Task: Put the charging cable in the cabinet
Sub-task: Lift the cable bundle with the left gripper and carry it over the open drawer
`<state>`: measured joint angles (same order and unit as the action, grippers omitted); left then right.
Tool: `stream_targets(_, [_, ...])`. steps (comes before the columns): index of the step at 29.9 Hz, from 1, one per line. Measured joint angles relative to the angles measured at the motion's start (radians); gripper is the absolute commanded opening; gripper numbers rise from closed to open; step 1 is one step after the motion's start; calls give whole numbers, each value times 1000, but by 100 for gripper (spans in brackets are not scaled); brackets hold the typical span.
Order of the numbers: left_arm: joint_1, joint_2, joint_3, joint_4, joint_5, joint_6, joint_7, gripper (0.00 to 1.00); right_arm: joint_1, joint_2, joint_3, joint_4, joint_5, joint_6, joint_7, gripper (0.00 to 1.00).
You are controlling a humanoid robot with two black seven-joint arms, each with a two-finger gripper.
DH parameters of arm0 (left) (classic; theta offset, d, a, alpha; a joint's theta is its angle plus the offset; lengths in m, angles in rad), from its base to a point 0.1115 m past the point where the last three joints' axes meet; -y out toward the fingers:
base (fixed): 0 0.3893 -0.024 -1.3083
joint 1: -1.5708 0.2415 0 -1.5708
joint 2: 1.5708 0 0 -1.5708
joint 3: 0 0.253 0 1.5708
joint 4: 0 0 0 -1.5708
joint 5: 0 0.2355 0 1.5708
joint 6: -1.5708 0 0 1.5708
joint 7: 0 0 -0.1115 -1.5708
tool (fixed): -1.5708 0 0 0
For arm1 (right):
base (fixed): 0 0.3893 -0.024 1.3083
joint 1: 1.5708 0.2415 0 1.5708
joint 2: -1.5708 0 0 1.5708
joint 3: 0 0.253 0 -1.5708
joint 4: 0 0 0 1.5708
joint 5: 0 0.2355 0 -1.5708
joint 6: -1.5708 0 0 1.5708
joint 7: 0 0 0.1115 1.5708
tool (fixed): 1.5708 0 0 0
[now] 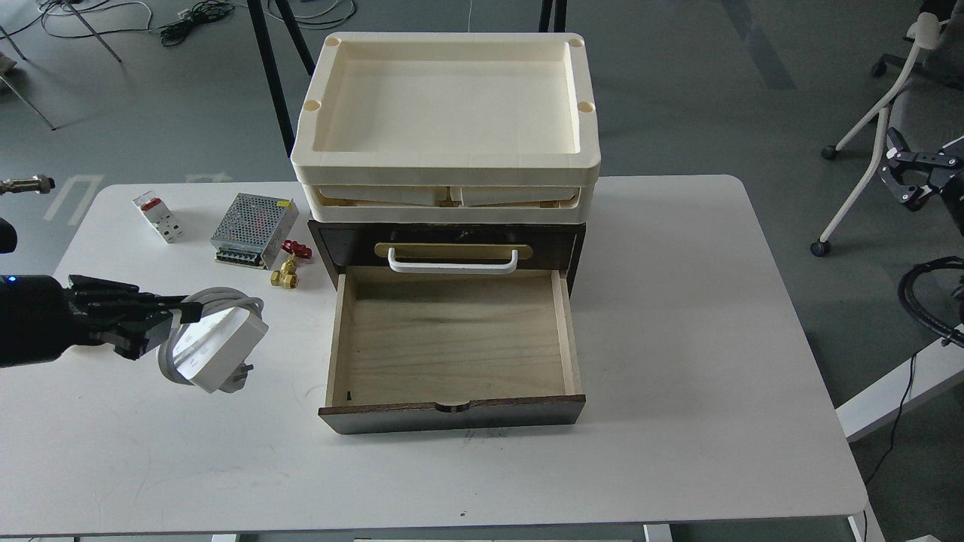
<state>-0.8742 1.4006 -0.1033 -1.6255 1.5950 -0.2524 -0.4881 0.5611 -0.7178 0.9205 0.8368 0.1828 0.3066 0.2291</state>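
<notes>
My left gripper (169, 325) comes in from the left edge and is shut on the charging cable (218, 342), a white power strip with a grey-white cord looped round it and a plug hanging at its lower end. It holds the strip above the table, left of the cabinet (452, 248). The cabinet is dark brown with a white bar handle (453, 261). Its pale plywood drawer (452, 342) is pulled out and empty. Cream trays (448, 113) are stacked on top. My right gripper (900, 177) is off the table at the far right edge, jaws apart, holding nothing.
A white-and-red breaker block (157, 216), a silver perforated power supply box (254, 220) and a brass valve with a red handle (288, 267) lie on the white table (678, 339) at the back left. Chair legs and cables stand on the floor beyond.
</notes>
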Motion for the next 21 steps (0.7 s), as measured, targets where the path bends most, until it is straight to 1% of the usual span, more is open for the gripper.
stream_targets(5, [-2, -37, -7, -54, -127, -29, 0, 1, -6, -3, 0, -14, 0, 0, 0, 100])
stream_targets(9, [-2, -103, -18, -69, -219, -34, 0, 0, -14, -5, 0, -15, 0, 0, -1, 100])
stream_targets(13, [-2, -158, -67, -87, -314, -38, 0, 0, -23, -5, 0, -14, 0, 0, -1, 100])
stream_targets(17, [-1, -222, -123, -87, -417, -73, -1, 0, -33, -9, 0, -14, 1, -2, 0, 100])
stream_targets(21, [10, -297, -140, -45, -463, -89, -1, 0, -39, -11, 0, -15, 1, -3, 1, 100])
